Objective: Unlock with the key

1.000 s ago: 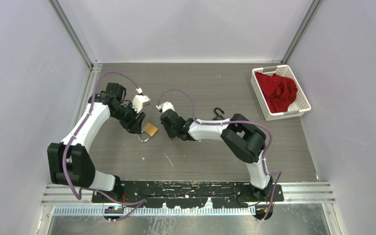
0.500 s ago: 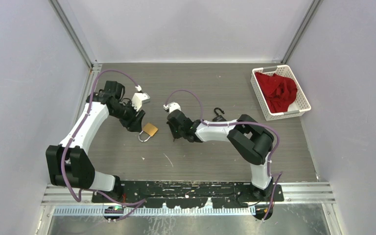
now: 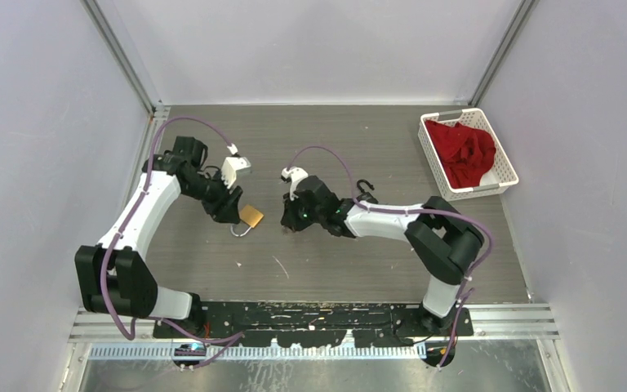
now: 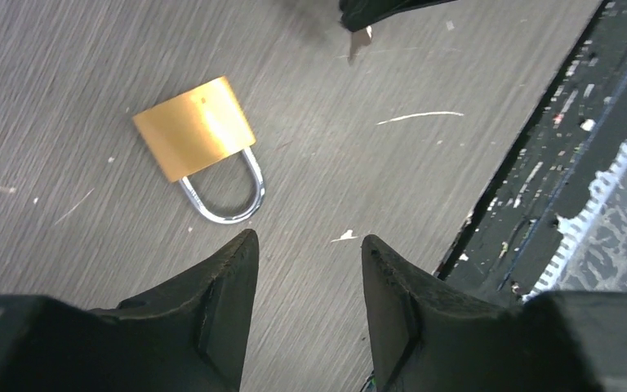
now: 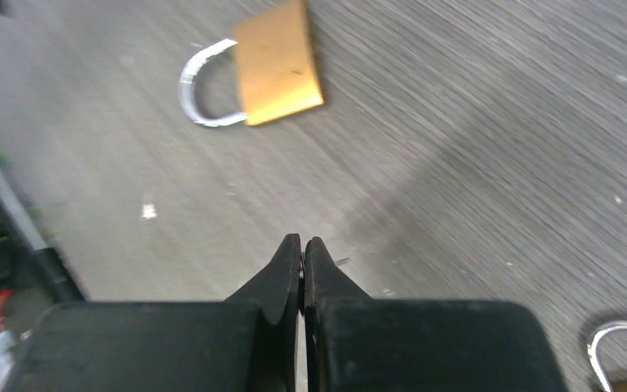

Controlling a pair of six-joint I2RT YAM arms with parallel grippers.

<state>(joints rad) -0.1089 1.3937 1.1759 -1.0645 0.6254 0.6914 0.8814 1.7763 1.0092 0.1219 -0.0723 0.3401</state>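
A brass padlock (image 3: pixel 251 216) with a silver shackle lies flat on the grey table. The left wrist view has the padlock (image 4: pixel 196 129) ahead of my fingers; the right wrist view shows the padlock (image 5: pixel 277 64) at the top. My left gripper (image 3: pixel 230 210) hovers just left of it, and in its own view the left gripper (image 4: pixel 309 238) is open and empty. My right gripper (image 3: pixel 292 222) sits a little to the padlock's right. The right gripper (image 5: pixel 303 239) is shut on the key, a thin sliver between its pads. The key (image 4: pixel 360 41) pokes out as a small metal tip.
A white basket (image 3: pixel 434 159) holding red cloth (image 3: pixel 465 151) stands at the back right. A small dark hook-shaped object (image 3: pixel 365 188) lies behind the right arm. Another silver shackle (image 5: pixel 616 347) shows at the lower right of the right wrist view. Grey walls enclose the table.
My right gripper has closed on the key and shifted slightly right, its elbow swinging outward. The left arm and the padlock have barely moved.
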